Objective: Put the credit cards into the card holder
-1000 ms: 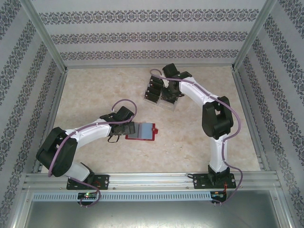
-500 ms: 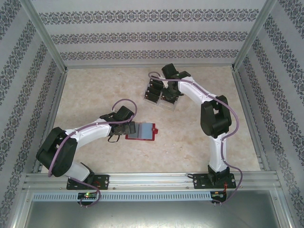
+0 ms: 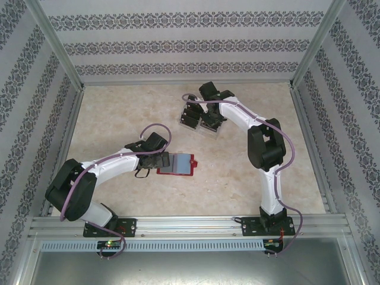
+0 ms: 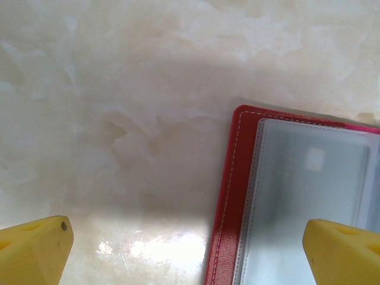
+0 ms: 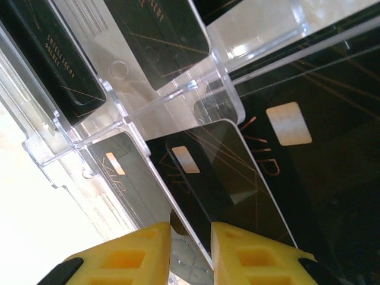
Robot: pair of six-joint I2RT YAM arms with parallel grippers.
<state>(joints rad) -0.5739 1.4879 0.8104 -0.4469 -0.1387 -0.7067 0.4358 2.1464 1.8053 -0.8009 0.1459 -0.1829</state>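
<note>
— Where is the card holder?

— The card holder (image 3: 177,164) lies flat and open on the bench (image 3: 113,113), near the middle, with its grey-blue inside facing up. The left jaws are right at its near-left edge.

— Are they holding it?

— No. The left jaws are spread wide. One yellow fingertip (image 4: 35,249) is over bare bench, and the other (image 4: 341,252) is over the wallet's clear sleeve.

— And the credit cards?

— The credit cards (image 3: 191,114) stand in the clear plastic rack (image 3: 211,132) at the far side, well apart from the wallet. The right jaws are down among them.

— Gripping one?

— The yellow fingers (image 5: 249,255) are drawn close together, and the lower edge of one black card (image 5: 225,178) (the one with a pale chip mark) runs into the narrow gap between them. I cannot tell whether the pads actually press on it.
</note>
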